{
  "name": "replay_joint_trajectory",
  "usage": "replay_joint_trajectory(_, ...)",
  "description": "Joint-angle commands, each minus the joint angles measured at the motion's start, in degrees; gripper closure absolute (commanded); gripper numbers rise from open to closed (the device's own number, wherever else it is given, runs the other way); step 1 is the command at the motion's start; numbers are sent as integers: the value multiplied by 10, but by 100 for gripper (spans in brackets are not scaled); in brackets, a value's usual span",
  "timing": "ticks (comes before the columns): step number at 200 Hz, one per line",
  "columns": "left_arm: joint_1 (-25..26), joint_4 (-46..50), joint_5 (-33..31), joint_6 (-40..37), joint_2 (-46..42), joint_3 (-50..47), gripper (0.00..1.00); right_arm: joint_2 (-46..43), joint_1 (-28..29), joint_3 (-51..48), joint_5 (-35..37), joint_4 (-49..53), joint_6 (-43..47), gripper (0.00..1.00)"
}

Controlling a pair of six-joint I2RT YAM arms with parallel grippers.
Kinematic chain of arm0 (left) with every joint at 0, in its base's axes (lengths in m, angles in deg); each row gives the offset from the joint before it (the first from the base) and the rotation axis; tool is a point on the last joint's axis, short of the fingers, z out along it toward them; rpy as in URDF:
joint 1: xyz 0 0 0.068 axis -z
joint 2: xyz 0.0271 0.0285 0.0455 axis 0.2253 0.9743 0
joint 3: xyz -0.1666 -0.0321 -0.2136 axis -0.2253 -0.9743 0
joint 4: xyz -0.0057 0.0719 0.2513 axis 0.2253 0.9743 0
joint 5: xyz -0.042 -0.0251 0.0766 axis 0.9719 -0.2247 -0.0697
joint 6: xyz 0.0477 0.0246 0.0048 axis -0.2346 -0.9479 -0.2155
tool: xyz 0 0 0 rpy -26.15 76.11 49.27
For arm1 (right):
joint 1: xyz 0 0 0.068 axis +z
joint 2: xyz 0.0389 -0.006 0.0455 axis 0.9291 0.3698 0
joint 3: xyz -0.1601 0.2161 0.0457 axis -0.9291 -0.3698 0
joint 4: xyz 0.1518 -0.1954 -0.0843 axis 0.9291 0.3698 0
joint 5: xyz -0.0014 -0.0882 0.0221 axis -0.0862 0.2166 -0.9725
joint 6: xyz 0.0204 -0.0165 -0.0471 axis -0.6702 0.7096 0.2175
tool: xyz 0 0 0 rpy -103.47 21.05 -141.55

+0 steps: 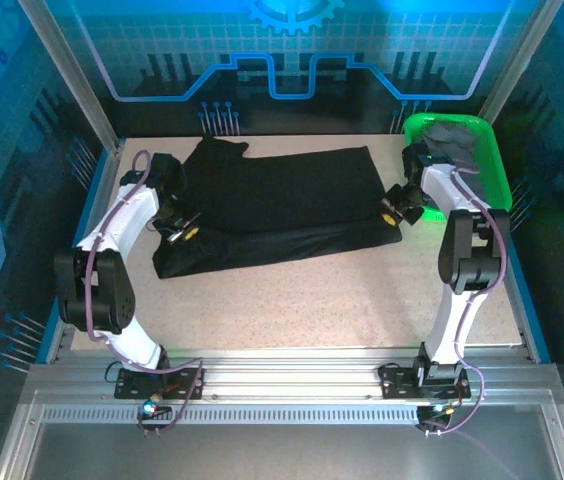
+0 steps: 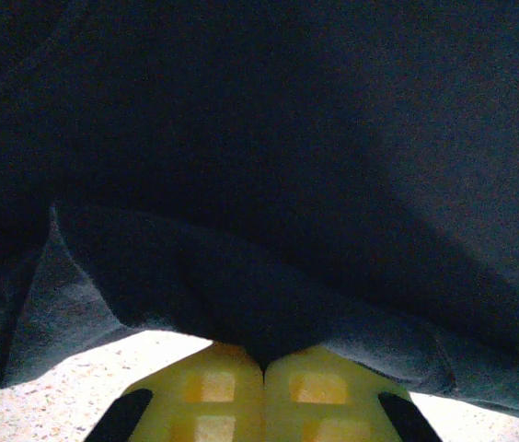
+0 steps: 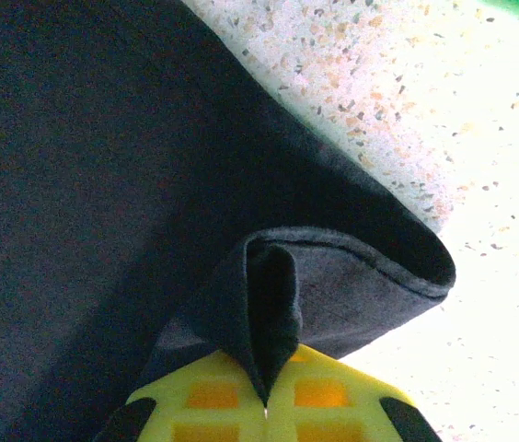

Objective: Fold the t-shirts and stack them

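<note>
While pinched, t-shirt spans left gripper, right gripper.

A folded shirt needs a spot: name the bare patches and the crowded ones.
Free: the bare band of speckled table top between the black cloth t-shirt and the arm bases. Crowded: the shirt's two ends, where the left gripper and right gripper pinch it, and beside the bright green plastic basket.

Black t-shirt across table, green basket far right
</note>
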Motion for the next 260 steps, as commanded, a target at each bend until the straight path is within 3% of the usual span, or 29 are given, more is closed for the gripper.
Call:
replay_joint_trajectory(1, -9, -1, -16, -17, 12, 8, 100, 18, 10, 24, 6, 18, -6, 100)
replay_joint_trajectory(19, -15, -11, -16, -16, 23, 9, 100, 35, 9, 37, -1, 17, -2, 100)
replay_joint_trajectory(44, -38, -49, 3, -14, 53, 18, 100, 79, 5, 75, -55, 4, 30, 88)
replay_joint_trajectory(54, -50, -72, 16, -20, 66, 27, 87, 104, 3, 109, -70, 29, 47, 83)
replay_joint_trajectory(69, -62, -77, 14, -31, 85, 52, 57, 105, 3, 130, -53, 51, 67, 71)
replay_joint_trajectory(77, -64, -62, -3, -40, 90, 70, 48, 89, 2, 123, -42, 49, 73, 64)
replay_joint_trajectory(88, -64, -41, -26, -52, 84, 82, 44, 65, -2, 110, -31, 47, 80, 56)
replay_joint_trajectory(116, -63, -33, -34, -39, -16, -4, 46, -7, 1, 45, -3, 39, 110, 52)
replay_joint_trajectory(156, -64, -48, 9, 20, -127, -181, 61, -111, 10, -106, -6, -31, 133, 54)
replay_joint_trajectory(205, -114, -133, 62, 67, -54, -216, 60, -156, 10, -255, -32, -186, 62, 55)
replay_joint_trajectory(260, -151, -154, 42, 72, 30, -179, 60, -117, 12, -268, 10, -261, 7, 54)
